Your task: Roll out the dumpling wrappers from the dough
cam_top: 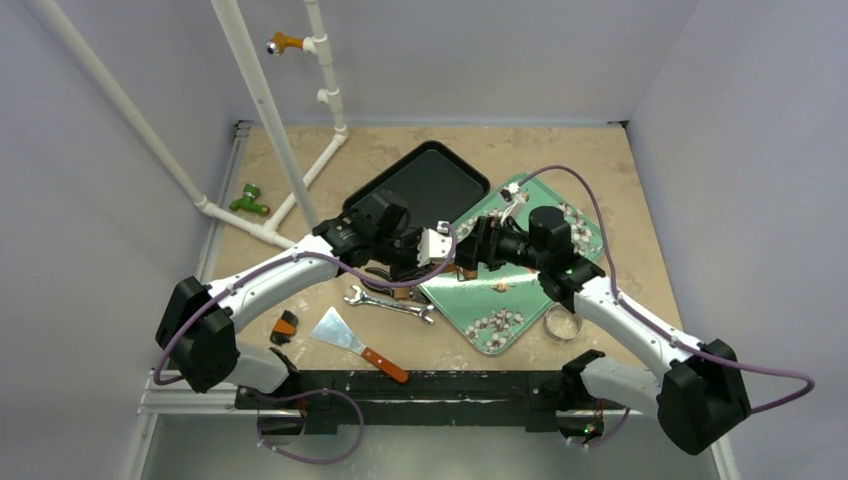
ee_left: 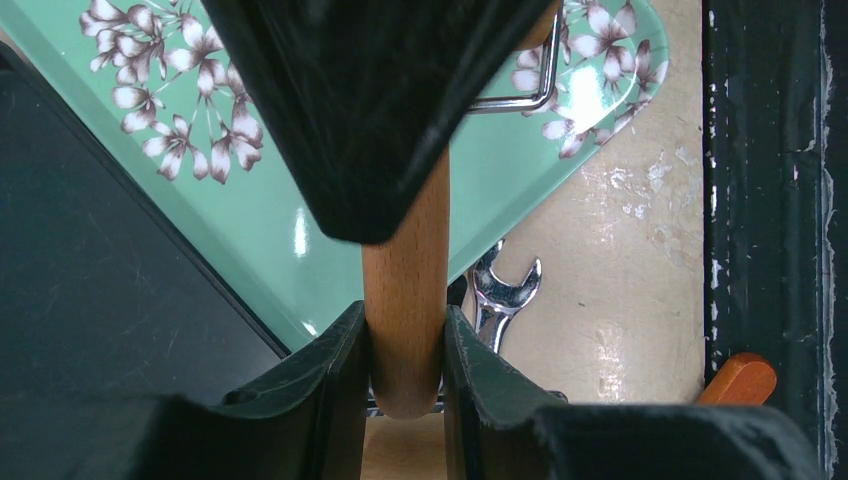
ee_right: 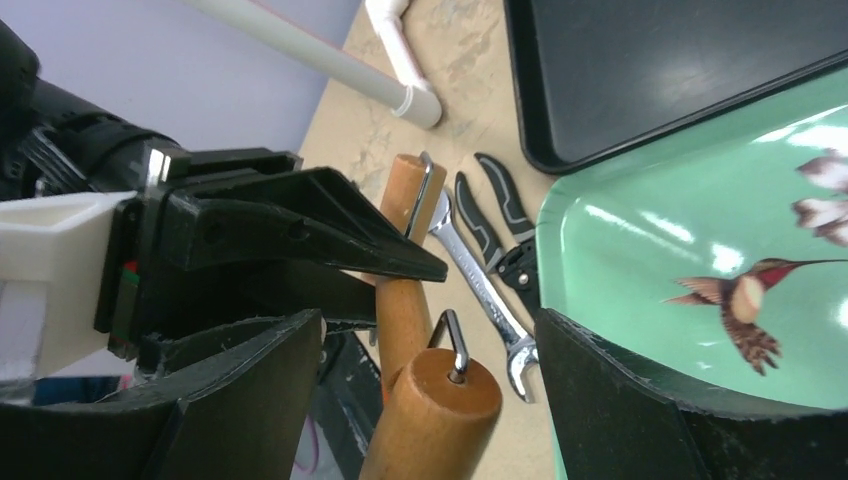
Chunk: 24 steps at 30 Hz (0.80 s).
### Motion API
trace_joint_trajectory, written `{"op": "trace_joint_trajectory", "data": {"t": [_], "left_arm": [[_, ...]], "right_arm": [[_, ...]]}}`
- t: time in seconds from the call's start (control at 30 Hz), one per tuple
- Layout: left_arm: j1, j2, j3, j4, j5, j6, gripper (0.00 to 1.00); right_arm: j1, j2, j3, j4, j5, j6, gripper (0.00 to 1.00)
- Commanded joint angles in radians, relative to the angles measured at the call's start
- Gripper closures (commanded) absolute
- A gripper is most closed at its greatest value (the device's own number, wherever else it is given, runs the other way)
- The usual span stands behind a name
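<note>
The dumpling wrappers cannot be located in any of the 3 views; the arms cover part of the green floral tray [cam_top: 525, 300]. Over that tray's left edge, the left end effector [ee_left: 405, 330] is pressed onto the wooden handle [ee_left: 405, 270] of the pastry roller [ee_right: 403, 300], with 1 finger on each side. The right end effector [ee_right: 428, 330] is spread: its 2 fingers flank the roller's wooden drum [ee_right: 437, 415] with a gap on each side. A wire frame [ee_right: 455, 345] enters the drum's end. The black tray [cam_top: 430, 180] sits just beside the green tray. On the counter [cam_top: 640, 200], a wrench [cam_top: 390, 303] and black-handled pliers [ee_right: 495, 215] lie near the trays. A metal ring [cam_top: 563, 322] and an orange-handled scraper [cam_top: 355, 345] lie nearer the arm bases.
</note>
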Motion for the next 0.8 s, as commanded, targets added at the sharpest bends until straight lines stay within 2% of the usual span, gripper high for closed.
{"op": "trace_joint_trajectory", "data": {"t": [0.0,0.07,0.27,0.33,0.6,0.73,0.77], "left_arm": [[0.001,-0.028,0.052,0.06,0.016,-0.022,1.0],[0.001,-0.025,0.054,0.062,0.014,-0.023,1.0],[0.001,-0.02,0.059,0.064,0.003,-0.015,1.0],[0.001,-0.018,0.06,0.064,0.005,-0.015,1.0],[0.001,0.002,0.069,0.073,-0.007,-0.015,1.0],[0.001,0.006,0.068,0.077,-0.015,-0.016,1.0],[0.001,0.006,0.07,0.077,-0.018,-0.019,1.0]], "right_arm": [[0.046,0.056,0.04,0.041,-0.01,0.022,0.25],[0.048,0.076,0.04,0.052,-0.009,0.029,0.3],[0.055,0.122,0.044,0.076,-0.035,0.043,0.32],[0.058,0.131,0.046,0.081,-0.04,0.046,0.37],[0.062,0.147,0.048,0.092,-0.095,0.065,0.71],[0.062,0.167,0.087,0.04,-0.106,0.041,1.0],[0.063,0.169,0.099,0.017,-0.097,0.025,1.0]]}}
